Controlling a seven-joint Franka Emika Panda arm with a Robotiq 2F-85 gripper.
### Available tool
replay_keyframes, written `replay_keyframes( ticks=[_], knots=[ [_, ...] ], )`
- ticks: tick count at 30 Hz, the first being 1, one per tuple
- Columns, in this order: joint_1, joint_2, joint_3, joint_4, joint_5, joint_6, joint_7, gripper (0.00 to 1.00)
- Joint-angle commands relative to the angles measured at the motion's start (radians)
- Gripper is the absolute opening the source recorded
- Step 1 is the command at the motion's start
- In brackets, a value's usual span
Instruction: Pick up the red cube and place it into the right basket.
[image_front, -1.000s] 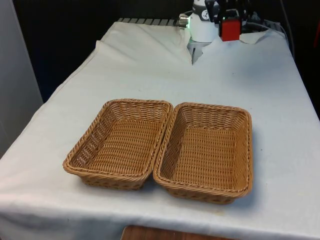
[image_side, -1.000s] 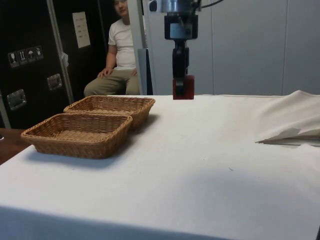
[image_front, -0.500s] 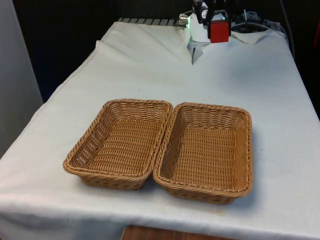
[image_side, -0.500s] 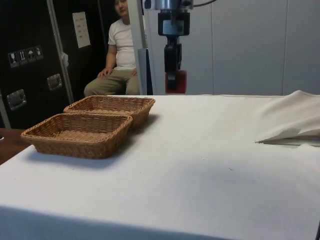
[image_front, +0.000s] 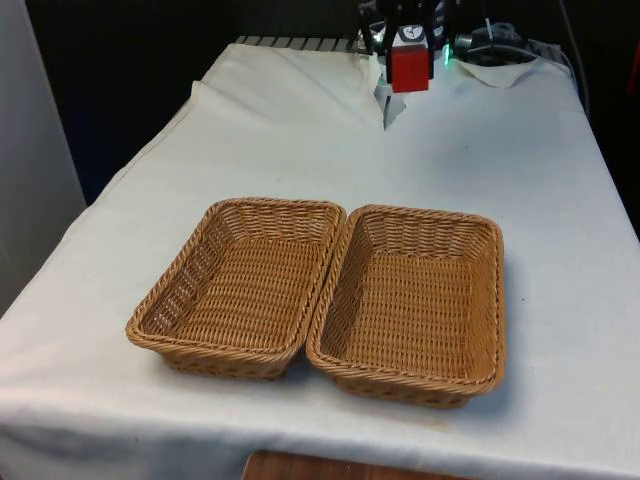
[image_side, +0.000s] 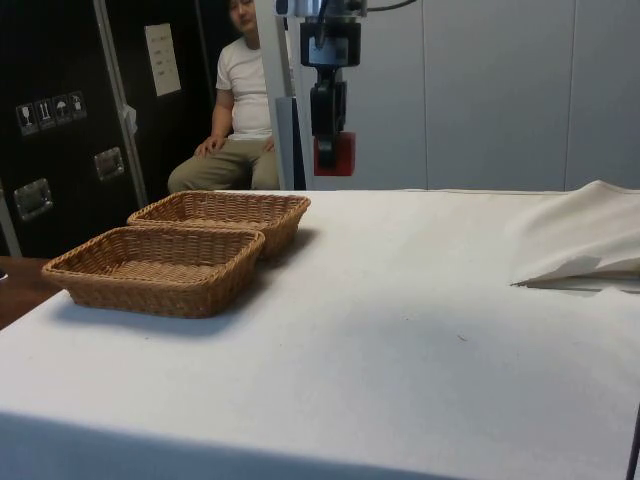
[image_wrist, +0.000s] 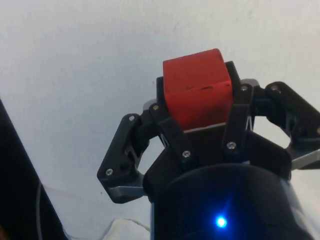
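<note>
A table (image_front: 520, 150) under a white cloth is seen, with two wicker baskets side by side near its front edge and touching along their long rims. The right basket (image_front: 412, 300), on the front view's right, and the left basket (image_front: 240, 285) both appear unfilled. A person (image_side: 240, 100) in a white shirt is seated beyond the table in the side view. The gripper (image_side: 330, 140) hangs well above the cloth toward the table's far end, well apart from the baskets, with its fingers (image_wrist: 172, 135) pinched on the red cube (image_wrist: 197, 87). The cube is held by two opposite flat faces, only a little of it projecting below the fingertips. It is judged to be rigid, light and smooth-sided, so a squeeze across parallel faces should serve; whether the surface is slippery cannot quite be told from the wrist view.
</note>
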Motion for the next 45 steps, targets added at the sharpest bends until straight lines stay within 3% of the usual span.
replay_keyframes(
  ticks=[1, 10, 29, 38, 39, 45],
  knots=[
    [0.000, 0.008, -0.005, 0.008, 0.001, 0.000, -0.006, 0.01],
    [-0.003, 0.080, -0.048, 0.090, 0.031, -0.018, -0.069, 0.01],
    [-0.002, 0.125, -0.134, 0.135, 0.020, -0.021, -0.095, 0.01],
    [-0.009, 0.227, -0.174, 0.252, 0.061, -0.059, -0.161, 0.01],
    [-0.005, 0.223, -0.176, 0.245, 0.046, -0.047, -0.147, 0.01],
    [-0.015, 0.303, -0.196, 0.321, 0.099, -0.067, -0.207, 0.01]
  ],
)
